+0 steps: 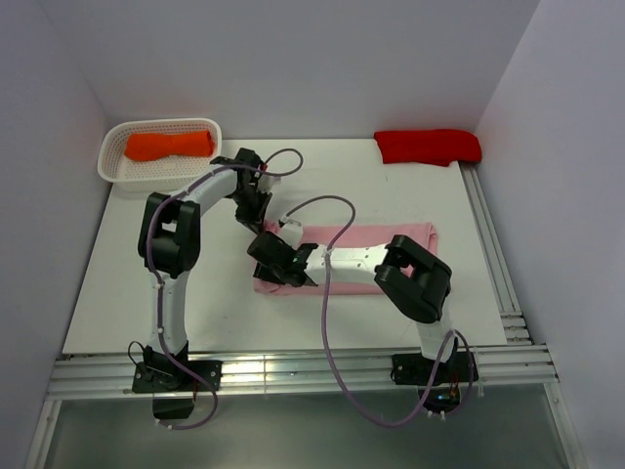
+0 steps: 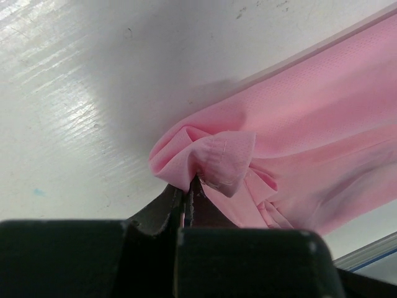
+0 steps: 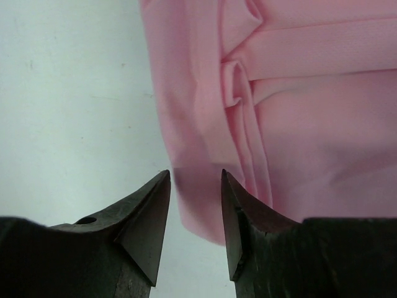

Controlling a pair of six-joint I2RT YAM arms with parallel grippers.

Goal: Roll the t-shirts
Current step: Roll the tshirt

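Seen from overhead, a white counter (image 1: 127, 293) is enclosed by pale walls, with two robot arms mounted along the bottom edge of the frame. A light pink t-shirt (image 1: 386, 235) lies folded into a long flat band across the centre of the frame, running from centre-left to centre-right. Both arms bend in toward the left end of the band.

In the left wrist view, the left gripper (image 2: 189, 186) is closed tight, with no gap between its dark fingers. It pinches a small bunched fold at the corner of the pink t-shirt. The cloth puckers just above the fingertips and then spreads smooth toward the upper right of that frame.

In the right wrist view, the right gripper (image 3: 195, 177) is partly open, its two pointed dark fingers apart. The rounded lower edge of the pink cloth lies between them. The finger on the left of that frame is over bare counter, and the one on the right is over cloth. It grasps nothing.

At the upper left of the overhead frame, a white mesh basket (image 1: 113, 164) holds an orange bundle (image 1: 168, 145). At the upper right, a red bundle (image 1: 428, 146) lies on the counter against the back wall, well apart from the pink t-shirt.
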